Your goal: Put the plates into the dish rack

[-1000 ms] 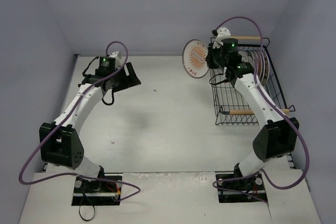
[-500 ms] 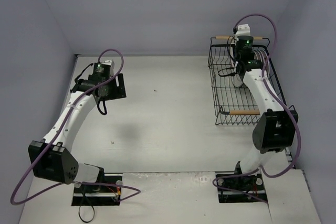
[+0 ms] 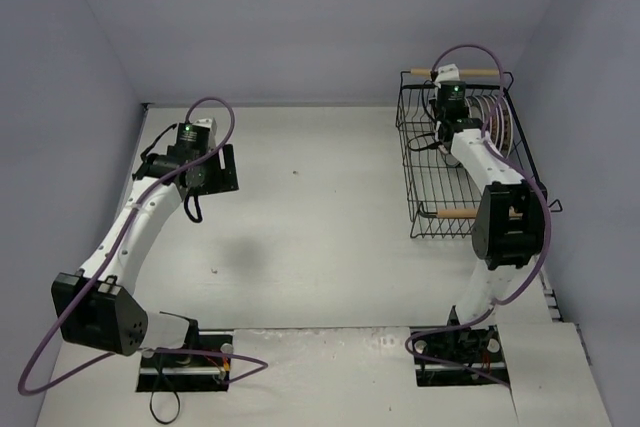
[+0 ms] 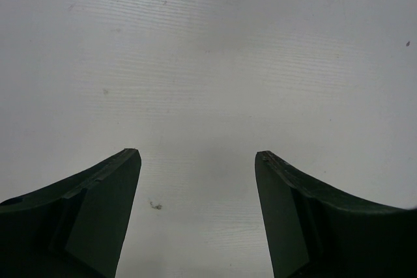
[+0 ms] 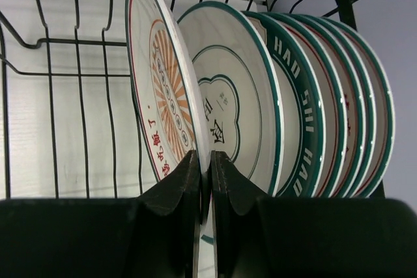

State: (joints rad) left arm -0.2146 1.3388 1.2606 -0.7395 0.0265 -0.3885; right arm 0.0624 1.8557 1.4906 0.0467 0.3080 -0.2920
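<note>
My right claw [image 5: 210,161] is pressed together on the upper rim of the sunburst plate [image 5: 163,89], which reaches forward and down from the fingers into the rack [image 5: 78,96]. The plate stands on edge, leaning slightly. Its orange face is turned toward the open part of the rack and its back toward the green-rimmed plates [image 5: 313,96] lined up just beside it at the rack's far end. My left claw [image 4: 197,161] is spread wide above the white surface [image 4: 208,43], well apart from the rack.
</note>
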